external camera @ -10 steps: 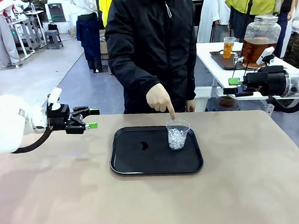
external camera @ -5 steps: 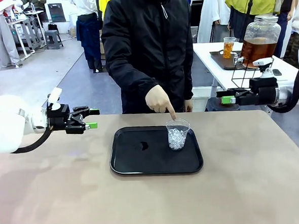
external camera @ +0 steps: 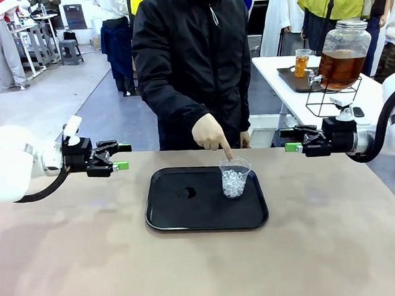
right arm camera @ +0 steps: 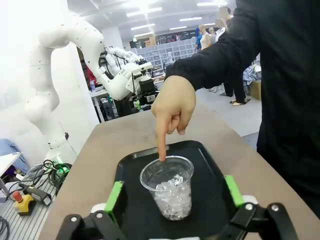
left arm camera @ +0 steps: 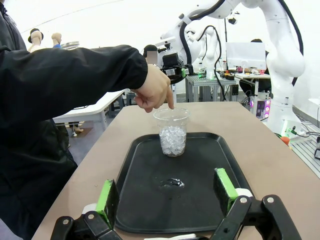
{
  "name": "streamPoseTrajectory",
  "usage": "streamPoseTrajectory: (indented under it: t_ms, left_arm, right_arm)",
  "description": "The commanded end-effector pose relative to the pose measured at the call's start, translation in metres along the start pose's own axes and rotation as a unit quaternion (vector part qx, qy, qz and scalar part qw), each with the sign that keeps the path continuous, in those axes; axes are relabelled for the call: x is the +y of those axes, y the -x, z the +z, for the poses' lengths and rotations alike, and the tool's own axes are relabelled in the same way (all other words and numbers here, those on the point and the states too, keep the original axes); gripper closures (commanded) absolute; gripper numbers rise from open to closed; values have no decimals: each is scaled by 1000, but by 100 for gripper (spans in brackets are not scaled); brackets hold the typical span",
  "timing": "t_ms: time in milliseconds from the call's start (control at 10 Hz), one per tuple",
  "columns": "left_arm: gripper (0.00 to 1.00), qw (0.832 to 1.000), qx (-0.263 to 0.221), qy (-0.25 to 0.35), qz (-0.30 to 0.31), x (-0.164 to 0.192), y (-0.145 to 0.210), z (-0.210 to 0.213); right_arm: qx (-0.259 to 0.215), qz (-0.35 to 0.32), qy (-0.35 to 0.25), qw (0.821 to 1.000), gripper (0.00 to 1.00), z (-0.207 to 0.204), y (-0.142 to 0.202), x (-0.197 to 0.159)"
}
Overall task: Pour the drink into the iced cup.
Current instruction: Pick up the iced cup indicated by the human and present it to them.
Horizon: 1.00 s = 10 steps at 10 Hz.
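Observation:
The iced cup (external camera: 235, 177), clear plastic with ice cubes in its lower half, stands upright at the far right of a black tray (external camera: 181, 213). A person's hand (external camera: 212, 132) points a finger down at its rim. The drink (external camera: 340, 65), amber-brown, sits in a glass dispenser jar on the white side table at the back right. My left gripper (external camera: 122, 157) hovers open left of the tray. My right gripper (external camera: 289, 140) hovers open right of the cup. The left wrist view has the cup (left arm camera: 171, 132) ahead of my open left gripper (left arm camera: 167, 195). Close before my open right gripper (right arm camera: 172, 200) stands the cup (right arm camera: 167, 187).
A small wet spot (external camera: 189, 192) lies mid-tray. The person in a black jacket (external camera: 192, 54) stands at the far edge. On the side table a small cup of orange liquid (external camera: 303, 62) stands beside the jar. The tan table (external camera: 90, 262) has free room around the tray.
My right arm has swung left and down from beside the side table to just right of the tray. Left arm, cup and pointing hand have stayed put.

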<state>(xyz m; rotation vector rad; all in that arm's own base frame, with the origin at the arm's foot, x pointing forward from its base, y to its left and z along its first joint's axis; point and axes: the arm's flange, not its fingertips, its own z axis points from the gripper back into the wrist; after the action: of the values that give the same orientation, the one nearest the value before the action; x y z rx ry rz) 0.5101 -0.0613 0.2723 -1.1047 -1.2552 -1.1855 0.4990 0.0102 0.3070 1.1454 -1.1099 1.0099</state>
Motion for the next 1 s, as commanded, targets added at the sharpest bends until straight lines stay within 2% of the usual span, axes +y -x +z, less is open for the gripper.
streamPoseTrajectory:
  t_ms: [0, 300, 600, 900]
  left_arm:
    - [0, 1000, -1, 0, 3, 1, -2, 0]
    - [0, 1000, -1, 0, 3, 1, -2, 0]
    - [0, 1000, -1, 0, 3, 1, -2, 0]
    - [0, 1000, -1, 0, 3, 1, -2, 0]
  right_arm:
    - [3, 8, -1, 1000, 0, 3, -12, 2]
    - [1, 4, 1, 1000, 0, 2, -4, 0]
    - [5, 85, 2, 996, 0, -17, 17, -11]
    - [12, 94, -12, 995, 0, -32, 33, -21]
